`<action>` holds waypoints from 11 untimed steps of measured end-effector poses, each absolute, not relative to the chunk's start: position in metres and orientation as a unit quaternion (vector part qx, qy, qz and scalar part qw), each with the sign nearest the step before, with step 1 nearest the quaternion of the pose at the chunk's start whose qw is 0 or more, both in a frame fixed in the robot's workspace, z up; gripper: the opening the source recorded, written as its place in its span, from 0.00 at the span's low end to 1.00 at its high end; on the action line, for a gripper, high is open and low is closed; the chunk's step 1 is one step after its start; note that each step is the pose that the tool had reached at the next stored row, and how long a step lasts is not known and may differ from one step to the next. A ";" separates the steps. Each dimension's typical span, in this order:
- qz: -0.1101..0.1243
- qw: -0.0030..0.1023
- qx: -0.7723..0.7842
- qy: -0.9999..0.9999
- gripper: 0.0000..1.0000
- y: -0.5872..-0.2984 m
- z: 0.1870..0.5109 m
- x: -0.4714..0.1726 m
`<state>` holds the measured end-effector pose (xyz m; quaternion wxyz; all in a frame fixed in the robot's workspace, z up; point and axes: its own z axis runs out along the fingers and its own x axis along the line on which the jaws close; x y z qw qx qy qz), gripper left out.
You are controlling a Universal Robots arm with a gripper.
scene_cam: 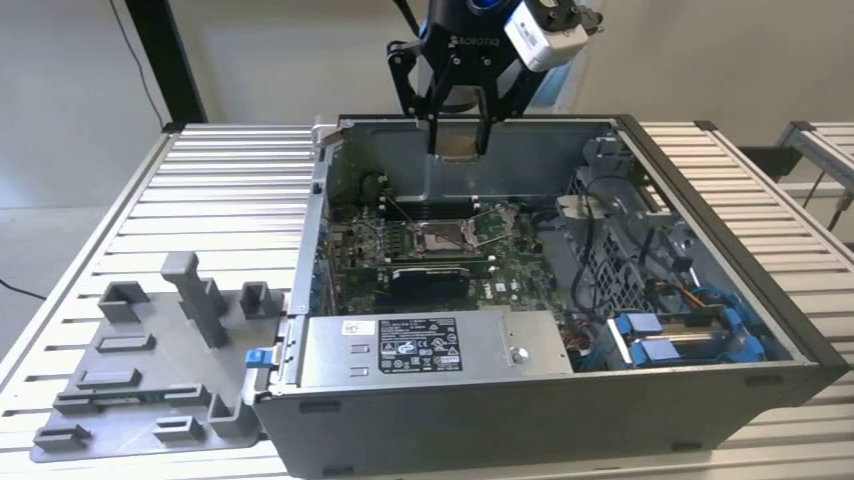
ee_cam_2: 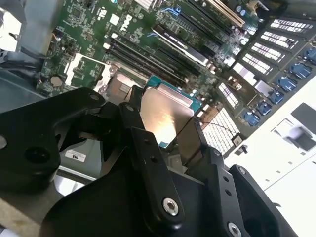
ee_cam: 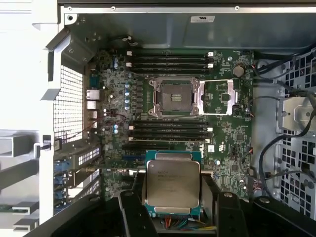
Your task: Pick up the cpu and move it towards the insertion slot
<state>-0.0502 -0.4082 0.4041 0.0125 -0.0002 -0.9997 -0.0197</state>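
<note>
My gripper (scene_cam: 458,148) hangs above the back of the open computer case, shut on the cpu (scene_cam: 458,147), a thin square chip with a silvery top. Both wrist views show the cpu (ee_cam: 172,183) (ee_cam_2: 163,115) clamped between the two black fingers (ee_cam: 134,207). The insertion slot (scene_cam: 445,237) is a silver-framed socket in the green motherboard, below the gripper in the exterior view. In the first wrist view the insertion slot (ee_cam: 175,97) lies open with its load plate swung aside, apart from the held chip.
The case walls (scene_cam: 312,250) ring the motherboard. A power supply (scene_cam: 427,345) sits at the case's near side, cables and blue drive bays (scene_cam: 681,335) on the exterior view's right. A grey plastic tray (scene_cam: 147,375) lies on the slatted table at the exterior view's left.
</note>
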 end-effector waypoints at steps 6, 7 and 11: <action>-0.020 0.013 0.000 -1.000 0.00 -0.404 0.404 -0.050; -0.020 0.013 0.000 -1.000 0.00 -0.403 0.404 -0.050; -0.020 0.013 0.000 -1.000 0.00 -0.400 0.404 -0.050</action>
